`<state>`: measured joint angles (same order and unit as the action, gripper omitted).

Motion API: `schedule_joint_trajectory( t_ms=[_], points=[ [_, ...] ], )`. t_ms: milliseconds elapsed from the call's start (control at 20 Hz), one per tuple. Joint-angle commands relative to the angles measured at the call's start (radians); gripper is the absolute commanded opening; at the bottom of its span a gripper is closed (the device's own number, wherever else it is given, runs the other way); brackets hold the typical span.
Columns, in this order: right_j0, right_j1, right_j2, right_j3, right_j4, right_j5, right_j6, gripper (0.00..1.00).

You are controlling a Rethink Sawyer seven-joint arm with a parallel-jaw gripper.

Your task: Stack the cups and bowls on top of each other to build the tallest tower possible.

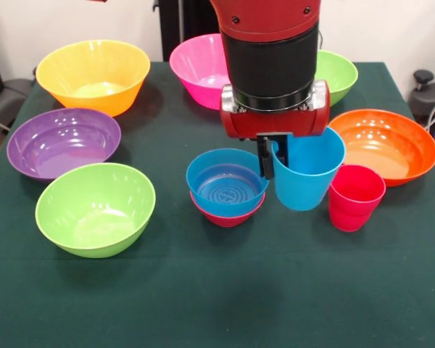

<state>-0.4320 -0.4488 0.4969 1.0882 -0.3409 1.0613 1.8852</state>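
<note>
One gripper (273, 156) gripped the rim of the light blue cup (307, 177) near the table's (217, 304) centre, between the blue bowl (226, 183) nested in a red bowl (228, 216) and the red-pink cup (355, 197).

No legible text, label, brand mark, number or sign appears anywhere in the front view; the glossy plastic vessels and the visible parts of the arm carry no readable print.
</note>
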Motion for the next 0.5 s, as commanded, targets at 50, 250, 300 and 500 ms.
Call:
schedule_joint_trajectory(
  t_ms=[50,250,300,500],
  points=[
    [-0.021,-0.017,0.043,0.087,-0.077,-0.029,-0.293,0.00],
    [-0.040,-0.024,0.044,0.109,-0.087,-0.038,-0.307,0.00],
    [-0.046,-0.027,0.044,0.115,-0.090,-0.039,-0.312,0.00],
    [-0.063,-0.040,0.048,0.147,-0.098,-0.049,-0.316,0.00]
  ],
)
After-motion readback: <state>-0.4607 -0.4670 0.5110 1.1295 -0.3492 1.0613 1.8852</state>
